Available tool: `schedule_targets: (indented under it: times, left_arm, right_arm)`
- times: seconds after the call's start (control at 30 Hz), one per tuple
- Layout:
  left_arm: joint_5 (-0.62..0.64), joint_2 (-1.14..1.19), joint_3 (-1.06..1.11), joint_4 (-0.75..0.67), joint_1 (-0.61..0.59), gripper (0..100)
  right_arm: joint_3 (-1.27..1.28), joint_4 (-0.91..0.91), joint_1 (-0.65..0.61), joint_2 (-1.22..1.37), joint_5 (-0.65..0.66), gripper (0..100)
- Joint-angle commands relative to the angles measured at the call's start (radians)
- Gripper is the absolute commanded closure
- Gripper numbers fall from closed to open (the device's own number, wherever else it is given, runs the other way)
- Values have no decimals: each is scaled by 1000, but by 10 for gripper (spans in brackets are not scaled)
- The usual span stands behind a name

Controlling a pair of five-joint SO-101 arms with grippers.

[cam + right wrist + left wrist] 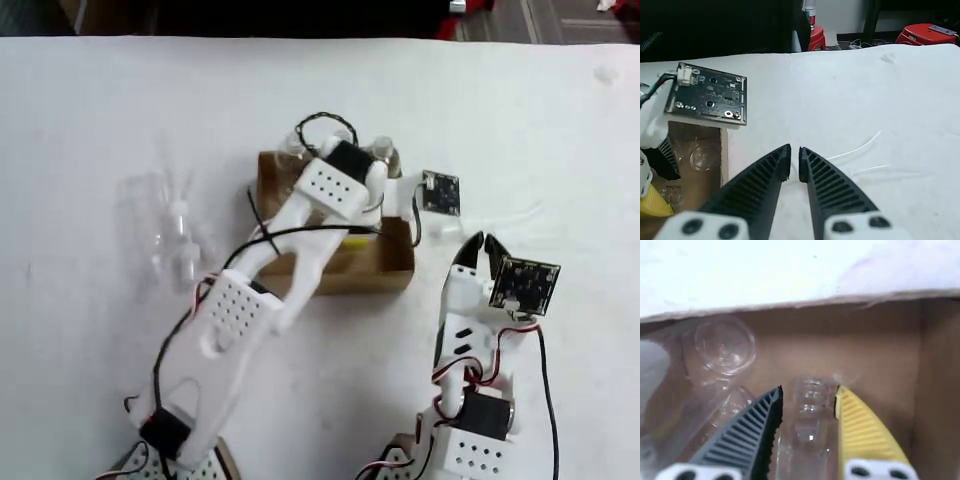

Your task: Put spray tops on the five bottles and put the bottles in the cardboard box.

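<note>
**Left pincer open around a clear bottle inside the box**

The left gripper (809,390) is down inside the cardboard box (875,345). Its black and yellow fingers stand open on either side of a bottle (808,416). The bottle is colourless and see-through, with a ribbed neck showing between the fingertips. Whether it carries a spray top I cannot tell. A second bottle (722,345), equally clear, lies in the box just beside it, its round end toward the camera. Loose bottles (175,235), also clear, sit on the white table (90,120), well apart from the box. The right gripper (795,154) hangs over the table beside the box, its black fingers drawn almost together on nothing.
</note>
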Motion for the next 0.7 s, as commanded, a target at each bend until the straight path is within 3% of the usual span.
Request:
schedule_targets:
  times: [0.0,0.53,0.67]
  left_arm:
    - [-26,-4,-14,32,13,838]
    - [-26,-5,-21,37,16,958]
    - [-25,-18,-107,114,35,958]
  right_arm:
    - [-8,-24,-8,-4,14,981]
    - [-8,-24,-8,-4,14,981]
    - [-8,-24,-8,-4,14,981]
